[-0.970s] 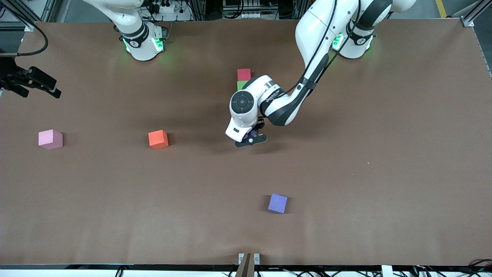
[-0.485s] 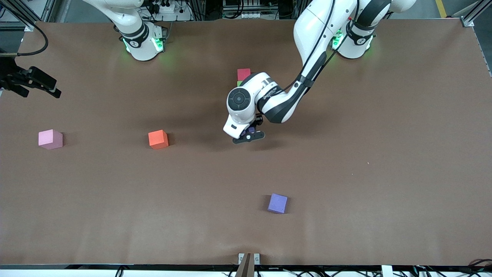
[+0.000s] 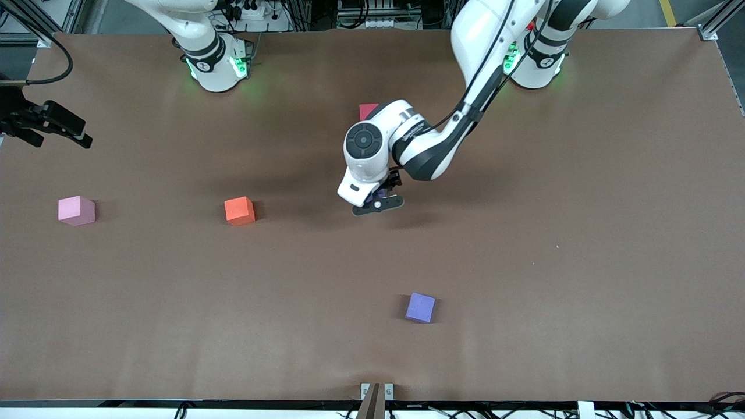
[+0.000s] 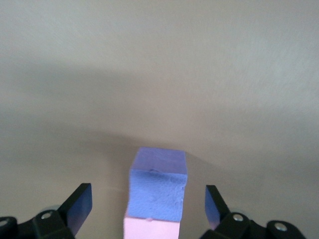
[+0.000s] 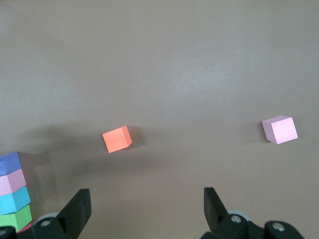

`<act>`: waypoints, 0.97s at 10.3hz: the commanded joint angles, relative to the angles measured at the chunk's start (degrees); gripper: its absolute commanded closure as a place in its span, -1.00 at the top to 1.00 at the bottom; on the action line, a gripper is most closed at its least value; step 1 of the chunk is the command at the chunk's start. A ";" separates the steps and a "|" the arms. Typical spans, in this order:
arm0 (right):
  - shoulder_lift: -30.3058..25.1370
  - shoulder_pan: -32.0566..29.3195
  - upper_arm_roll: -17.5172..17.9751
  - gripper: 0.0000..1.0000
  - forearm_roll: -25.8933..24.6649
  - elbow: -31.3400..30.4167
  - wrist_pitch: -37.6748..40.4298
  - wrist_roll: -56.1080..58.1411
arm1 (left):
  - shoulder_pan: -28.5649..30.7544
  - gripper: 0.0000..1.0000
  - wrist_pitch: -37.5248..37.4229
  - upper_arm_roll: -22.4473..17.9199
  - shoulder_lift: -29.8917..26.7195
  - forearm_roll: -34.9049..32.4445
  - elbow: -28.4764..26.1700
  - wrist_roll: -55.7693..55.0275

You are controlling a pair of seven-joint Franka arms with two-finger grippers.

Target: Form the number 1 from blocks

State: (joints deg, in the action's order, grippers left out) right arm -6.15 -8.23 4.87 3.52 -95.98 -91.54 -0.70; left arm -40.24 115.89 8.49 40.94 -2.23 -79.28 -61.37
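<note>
- Front view: left gripper (image 3: 378,201) sits low over mid-table, arm reaching in from its base and covering most of a row of blocks; only the red block (image 3: 367,110) shows at the row's base-side end.
- Left wrist view: fingers (image 4: 77,208) spread wide, standing clear on either side of a purple block (image 4: 158,185); nothing gripped. A pink block (image 4: 151,230) touches it on the wrist side.
- Right wrist view: right gripper (image 5: 144,211) open and empty, arm waiting. The row reads purple, pink, light blue block (image 5: 14,200), green block (image 5: 16,217), all touching.
- Loose on the table (image 3: 582,233): orange block (image 3: 240,210), second pink block (image 3: 75,210) toward the right arm's end, second purple block (image 3: 420,307) nearest the front camera.
</note>
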 commanded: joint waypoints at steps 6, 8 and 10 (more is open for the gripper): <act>0.00 -0.30 0.14 1.00 0.34 0.53 0.39 0.17 | 18.94 1.00 -5.41 -0.05 -17.11 -9.72 -1.85 21.72; 0.00 -0.30 0.14 1.00 0.34 0.44 0.39 0.17 | 23.86 1.00 -7.42 0.12 -20.53 -9.28 -1.85 24.27; 0.00 -0.38 0.14 1.00 0.34 0.44 0.39 0.09 | 27.39 1.00 -9.62 0.21 -23.35 -9.02 -2.02 27.07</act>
State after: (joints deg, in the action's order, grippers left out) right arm -6.13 -8.25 4.82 3.52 -95.91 -91.52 -0.70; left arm -14.86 107.81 7.91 20.88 -10.51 -79.36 -36.13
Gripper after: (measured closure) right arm 0.000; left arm 0.000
